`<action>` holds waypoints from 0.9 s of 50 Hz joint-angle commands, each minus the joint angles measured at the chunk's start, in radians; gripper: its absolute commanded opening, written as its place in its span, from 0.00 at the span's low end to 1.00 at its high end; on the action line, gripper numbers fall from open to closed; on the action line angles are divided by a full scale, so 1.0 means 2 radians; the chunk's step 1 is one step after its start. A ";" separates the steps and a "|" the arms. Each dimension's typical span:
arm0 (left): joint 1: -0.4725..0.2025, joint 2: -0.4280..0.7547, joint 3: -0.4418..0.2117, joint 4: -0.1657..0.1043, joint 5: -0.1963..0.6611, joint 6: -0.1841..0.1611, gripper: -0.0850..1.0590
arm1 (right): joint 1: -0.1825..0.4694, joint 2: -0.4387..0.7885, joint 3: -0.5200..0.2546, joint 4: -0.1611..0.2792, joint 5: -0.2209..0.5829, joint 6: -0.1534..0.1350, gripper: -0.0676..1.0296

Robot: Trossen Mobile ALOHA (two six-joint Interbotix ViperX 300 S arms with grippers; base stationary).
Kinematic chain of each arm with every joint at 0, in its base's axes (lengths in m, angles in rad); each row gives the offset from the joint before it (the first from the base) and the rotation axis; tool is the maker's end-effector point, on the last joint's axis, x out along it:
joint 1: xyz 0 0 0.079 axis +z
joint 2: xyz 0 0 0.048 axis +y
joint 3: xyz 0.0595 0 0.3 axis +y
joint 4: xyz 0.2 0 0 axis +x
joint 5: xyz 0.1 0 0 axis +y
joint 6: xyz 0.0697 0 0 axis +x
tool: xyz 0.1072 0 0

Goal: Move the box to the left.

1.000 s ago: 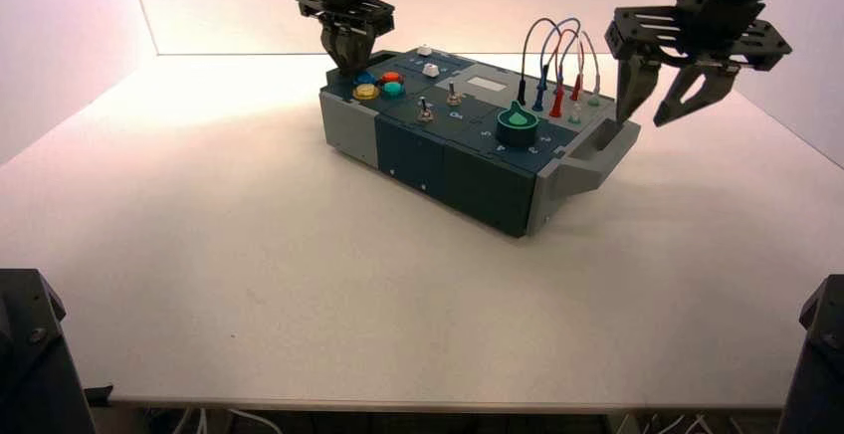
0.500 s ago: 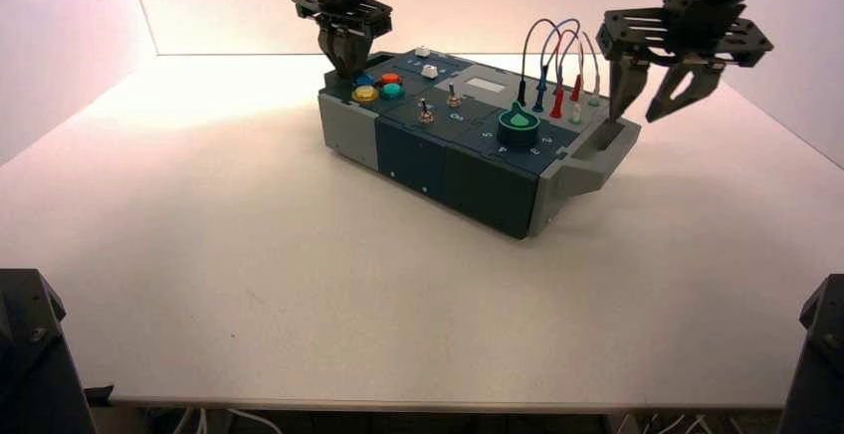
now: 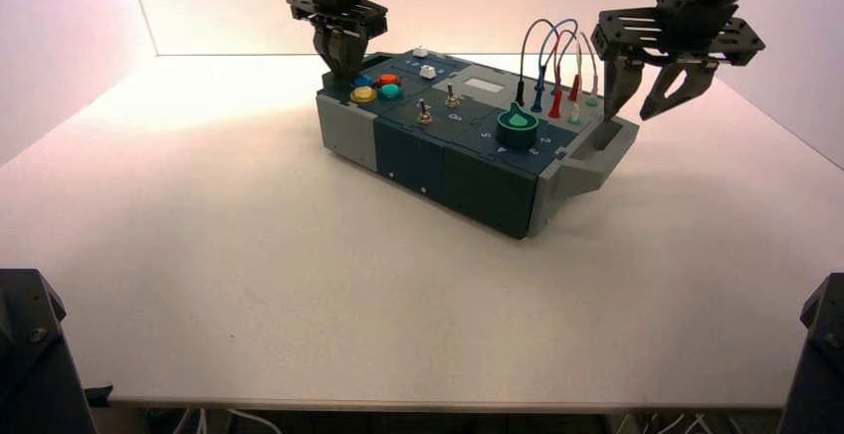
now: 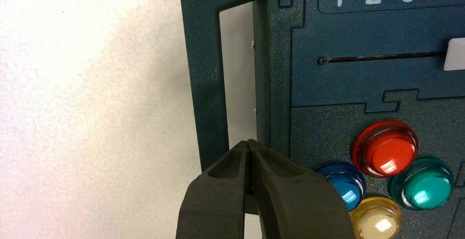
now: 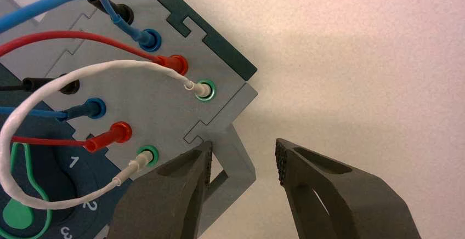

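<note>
My left tool (image 4: pixel 249 146) is pinched tight, tips together over the slot of the left end handle (image 4: pixel 239 74), just beside the blue button (image 4: pixel 344 181). The red button (image 4: pixel 385 148), teal button (image 4: pixel 423 183) and yellow button (image 4: pixel 377 218) cluster next to it. Above a slider slot I read "1 2 3 4". My right tool (image 5: pixel 242 159) is spread wide, straddling the grey right end handle (image 5: pixel 233 159). Near it, a white wire (image 5: pixel 66 80) plugs into a green socket, and by the green knob (image 5: pixel 19 211) I read "1", "2". The box (image 3: pixel 468 140) sits angled on the far middle of the desk (image 3: pixel 299 285).
</note>
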 commanded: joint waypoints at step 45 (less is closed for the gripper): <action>0.046 -0.050 0.076 0.000 -0.010 -0.012 0.05 | 0.008 0.058 -0.079 -0.025 0.026 -0.005 0.64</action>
